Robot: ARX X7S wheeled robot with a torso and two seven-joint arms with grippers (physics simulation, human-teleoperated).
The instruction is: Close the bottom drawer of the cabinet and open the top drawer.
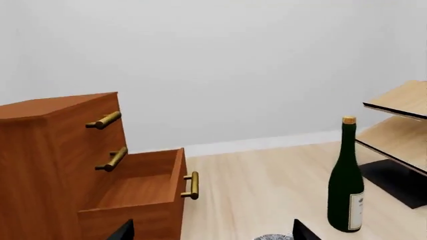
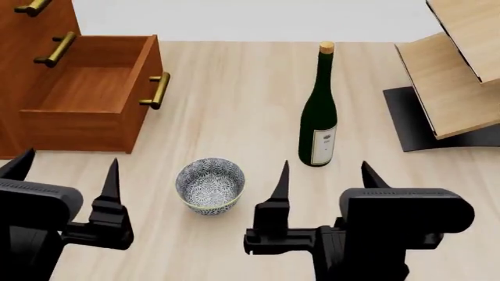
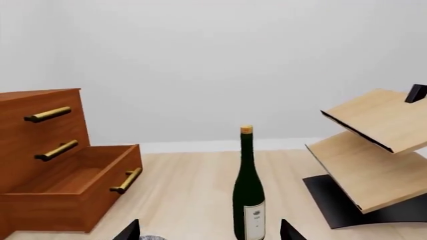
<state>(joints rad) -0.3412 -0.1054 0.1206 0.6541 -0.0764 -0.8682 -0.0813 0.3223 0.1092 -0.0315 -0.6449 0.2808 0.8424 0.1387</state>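
Observation:
The reddish-brown cabinet [image 2: 23,76] stands at the far left of the pale table. Its bottom drawer [image 2: 93,99] is pulled out, empty inside, with its brass handle [image 2: 157,91] facing right. The top drawer [image 1: 100,112] is shut, its brass handle [image 3: 48,114] showing, as is the middle one. My left gripper [image 2: 67,172] is open and empty, near the table's front, in front of the open drawer. My right gripper [image 2: 324,175] is open and empty, near the green bottle. Neither touches the cabinet.
A green wine bottle [image 2: 318,111] stands upright mid-table. A blue-patterned bowl [image 2: 209,185] sits between the grippers. A pale wooden rack on a black base [image 2: 449,88] stands at the right. A white wall runs behind the table.

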